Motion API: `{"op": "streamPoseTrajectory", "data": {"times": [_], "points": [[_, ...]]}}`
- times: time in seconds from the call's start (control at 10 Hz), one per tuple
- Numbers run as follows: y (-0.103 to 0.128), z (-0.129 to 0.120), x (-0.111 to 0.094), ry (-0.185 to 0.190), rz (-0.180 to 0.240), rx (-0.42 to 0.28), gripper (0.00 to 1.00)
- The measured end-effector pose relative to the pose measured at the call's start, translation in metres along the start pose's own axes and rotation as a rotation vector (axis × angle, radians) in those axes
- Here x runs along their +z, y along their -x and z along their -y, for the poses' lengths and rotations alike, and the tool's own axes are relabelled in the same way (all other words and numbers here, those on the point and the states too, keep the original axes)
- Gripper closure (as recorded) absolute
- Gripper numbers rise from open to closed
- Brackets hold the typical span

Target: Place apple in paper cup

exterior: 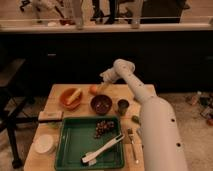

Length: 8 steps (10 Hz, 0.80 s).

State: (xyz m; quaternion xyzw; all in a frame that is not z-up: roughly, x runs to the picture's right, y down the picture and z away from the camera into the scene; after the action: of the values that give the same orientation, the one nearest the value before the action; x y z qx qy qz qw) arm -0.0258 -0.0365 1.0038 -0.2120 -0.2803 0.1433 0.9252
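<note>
The gripper [102, 87] hangs low over the far part of the table [56, 92], beyond the green tray [75, 142]. Its jaws stand apart with nothing clamped between them. It sits just beside the apple [93, 89], on the arm's side; I cannot tell whether a finger touches the fruit. The apple rests on the wood past the tray's far rim, near the orange bowl [64, 100].

Between apple and tray stand a dark bowl [101, 105] and a small metal cup [123, 106], both just past the tray's far rim. Inside the tray lie a bunch of grapes [103, 127] and a white utensil [102, 150]. The paper cup [44, 143] stands just outside the tray's left wall as the camera sees it, toward its near corner, well apart from the apple.

The risks, as I judge them:
- **Grasp:** The apple is round and smooth, so jaws closing off-centre could squeeze it out sideways. It could then roll toward the table's far edge or against the orange bowl.
- **Carry:** The path crosses the tray, and a weak hold could drop the fruit into the wrong container.
- **Release:** The paper cup looks light and shallow and sits close to the table's edge. A drop from too high or onto its rim could tip it, bounce the apple out, or push the cup off.
</note>
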Motion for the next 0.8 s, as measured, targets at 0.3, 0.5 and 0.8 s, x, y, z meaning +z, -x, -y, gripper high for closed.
{"op": "streamPoseTrajectory", "data": {"times": [0.3,0.5,0.8], "points": [[-0.012,-0.007,0.020,0.048,-0.013,0.020,0.20],[-0.010,-0.011,0.030,0.073,-0.014,0.023,0.20],[-0.005,-0.013,0.034,0.087,0.013,0.027,0.20]]}}
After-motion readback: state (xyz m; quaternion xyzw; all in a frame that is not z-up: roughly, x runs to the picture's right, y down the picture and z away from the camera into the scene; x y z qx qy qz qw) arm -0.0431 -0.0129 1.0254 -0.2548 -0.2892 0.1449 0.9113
